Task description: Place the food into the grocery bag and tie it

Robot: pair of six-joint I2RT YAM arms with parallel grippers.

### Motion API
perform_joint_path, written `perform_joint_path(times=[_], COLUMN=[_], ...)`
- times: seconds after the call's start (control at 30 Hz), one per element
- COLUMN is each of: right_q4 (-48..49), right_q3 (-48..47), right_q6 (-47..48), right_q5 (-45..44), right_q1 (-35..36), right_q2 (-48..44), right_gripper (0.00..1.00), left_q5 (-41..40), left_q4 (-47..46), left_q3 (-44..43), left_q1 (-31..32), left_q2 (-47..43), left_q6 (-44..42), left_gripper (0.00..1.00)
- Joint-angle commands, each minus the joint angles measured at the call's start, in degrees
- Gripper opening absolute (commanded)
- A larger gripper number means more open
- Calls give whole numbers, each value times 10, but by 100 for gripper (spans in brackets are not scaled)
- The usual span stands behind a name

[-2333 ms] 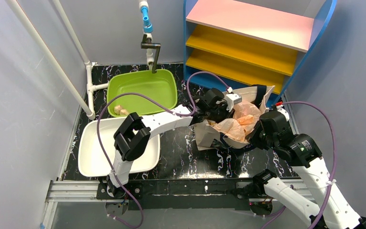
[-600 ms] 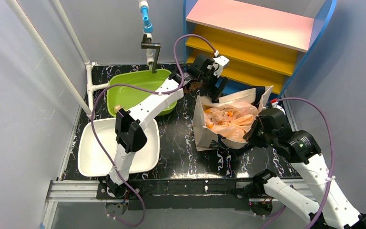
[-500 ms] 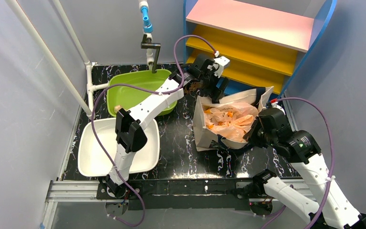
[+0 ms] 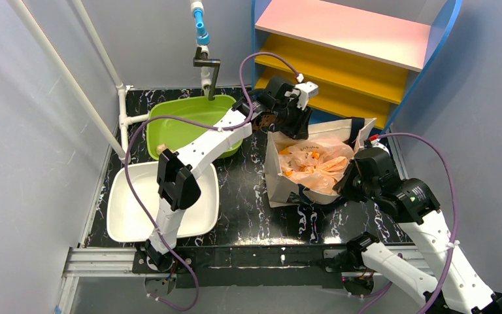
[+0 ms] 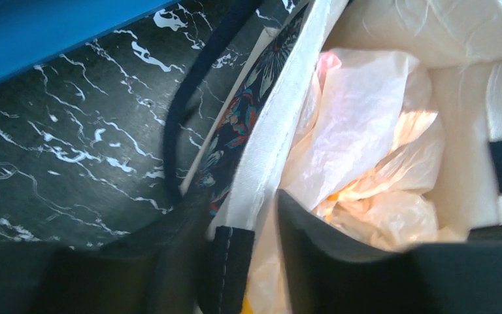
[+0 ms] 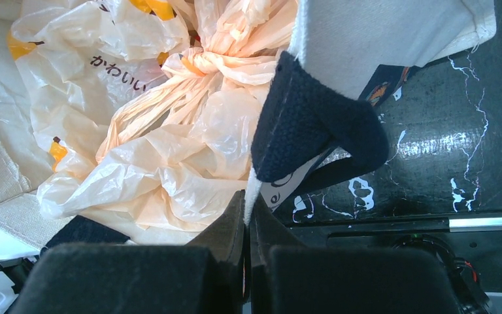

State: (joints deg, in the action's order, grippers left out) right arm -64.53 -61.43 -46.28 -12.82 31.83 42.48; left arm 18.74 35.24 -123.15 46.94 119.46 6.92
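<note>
Plastic film, thin and crinkly: the grocery bag (image 4: 314, 160) sits slumped inside a cream canvas tote (image 4: 276, 180), on the right half of the tabletop (image 4: 248, 206) towards its far right corner. I judge it light, soft and slippery, and quick to tear if snagged or pulled by a single layer. Its top is gathered into a twisted knot (image 6: 212, 62). That bunched neck looks the safest place to take hold, being thick enough not to slide out. Of the food, only yellow and orange patches show through the film, and I cannot tell item from print.

The right jaws are clenched on the tote's near rim, beside a navy handle (image 6: 314, 124). The left jaws straddle the far rim; whether they pinch it I cannot tell.

The tabletop is black, marbled and hard. A green basin (image 4: 170, 127) under a tap (image 4: 206, 69) stands at the far left, a white tray (image 4: 124, 226) at the near left and a blue shelf unit (image 4: 340, 72) at the far right. Grey walls close in on both sides.
</note>
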Motion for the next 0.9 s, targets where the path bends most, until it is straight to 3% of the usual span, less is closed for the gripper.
perform_joint_path(times=[0.0, 0.03, 0.07, 0.23, 0.43, 0.87], right_q4=[27, 27, 27, 46, 84, 205], right_q3=[-18, -18, -17, -39, -129, -198], right_q6=[7, 7, 7, 33, 85, 108], right_q5=[23, 24, 25, 30, 19, 83], right_q1=[0, 0, 0, 0, 0, -2], right_q2=[0, 1, 1, 9, 74, 222], right_gripper=[1, 1, 1, 1, 1, 1], left_q5=[29, 26, 24, 9, -90, -195], left_q4=[7, 2, -1, 3, 18, -13], left_q3=[18, 25, 30, 31, 63, 233], left_q1=[-3, -3, -3, 8, 67, 168], left_q2=[-46, -48, -51, -75, -160, -342], left_q6=[10, 13, 16, 18, 19, 86], left_gripper=[18, 5, 0, 0, 0, 0])
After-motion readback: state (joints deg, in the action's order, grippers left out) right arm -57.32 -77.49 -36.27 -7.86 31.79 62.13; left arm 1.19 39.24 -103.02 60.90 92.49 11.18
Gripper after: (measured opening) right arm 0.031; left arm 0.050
